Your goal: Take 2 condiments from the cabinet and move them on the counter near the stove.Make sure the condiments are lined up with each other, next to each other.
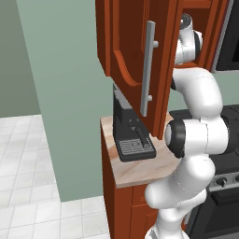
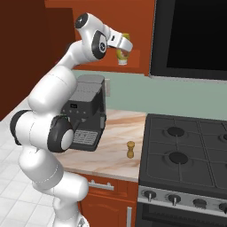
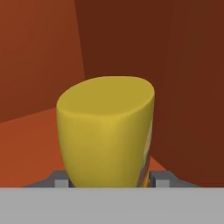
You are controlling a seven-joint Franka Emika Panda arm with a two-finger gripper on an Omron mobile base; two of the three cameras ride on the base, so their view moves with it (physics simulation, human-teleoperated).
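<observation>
one yellow bottle at upper centre of the right base view, one small wooden shaker at centre, one black coffee machine left of centre, one stove at right, three burners in sight

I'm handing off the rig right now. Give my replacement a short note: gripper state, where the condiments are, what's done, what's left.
Gripper: up in the cabinet, jaws shut on the yellow bottle, one finger on each side.
Wooden shaker: upright on the counter, beside the stove.
Done: first condiment placed.
Left: lift the bottle out, set it next to the shaker in line with it.
</observation>
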